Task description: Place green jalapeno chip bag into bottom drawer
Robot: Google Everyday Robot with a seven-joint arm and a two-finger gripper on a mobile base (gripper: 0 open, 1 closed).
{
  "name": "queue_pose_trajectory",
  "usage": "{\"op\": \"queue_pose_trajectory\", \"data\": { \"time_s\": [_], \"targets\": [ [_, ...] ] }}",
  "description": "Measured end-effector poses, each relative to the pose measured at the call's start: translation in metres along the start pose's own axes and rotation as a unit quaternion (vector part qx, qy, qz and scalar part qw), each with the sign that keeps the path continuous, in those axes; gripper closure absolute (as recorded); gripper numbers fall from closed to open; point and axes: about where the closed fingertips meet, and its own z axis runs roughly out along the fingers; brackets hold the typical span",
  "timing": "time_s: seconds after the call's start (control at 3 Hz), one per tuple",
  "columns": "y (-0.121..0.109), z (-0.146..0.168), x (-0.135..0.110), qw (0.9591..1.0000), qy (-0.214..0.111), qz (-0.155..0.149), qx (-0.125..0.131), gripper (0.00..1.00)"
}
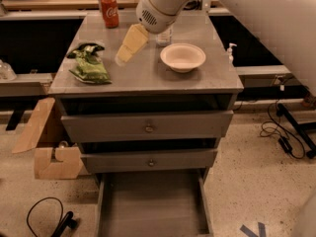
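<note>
One pincer (123, 57) near one green bag (90, 68)

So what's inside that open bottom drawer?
Only bare grey floor shows in the bottom drawer; its back is hidden under the middle drawer. The gripper hovers beside the chip bag.

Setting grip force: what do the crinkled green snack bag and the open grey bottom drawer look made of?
Crinkled green snack bag: glossy foil or plastic film, judging by shiny creases. Open grey bottom drawer: likely painted sheet metal, flat, matte. The gripper hovers over the cabinet top, near the bag.
</note>
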Motion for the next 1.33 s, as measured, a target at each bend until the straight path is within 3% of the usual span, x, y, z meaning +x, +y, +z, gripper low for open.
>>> {"op": "queue_pose_trajectory", "data": {
  "time_s": [0.33, 0.67, 1.0, 1.33],
  "targets": [
    [-0.024, 0.048, -0.017, 0.999, 0.026, 0.036, 0.01, 0.0],
    [-0.037, 0.096, -0.061, 0.9968, 0.034, 0.071, 0.009, 0.0],
    [-0.035, 0.132, -0.1, 0.9955, 0.021, 0.093, -0.003, 0.0],
    [-0.021, 0.153, -0.117, 0.9942, 0.008, 0.105, -0.023, 0.0]
  ]
}}
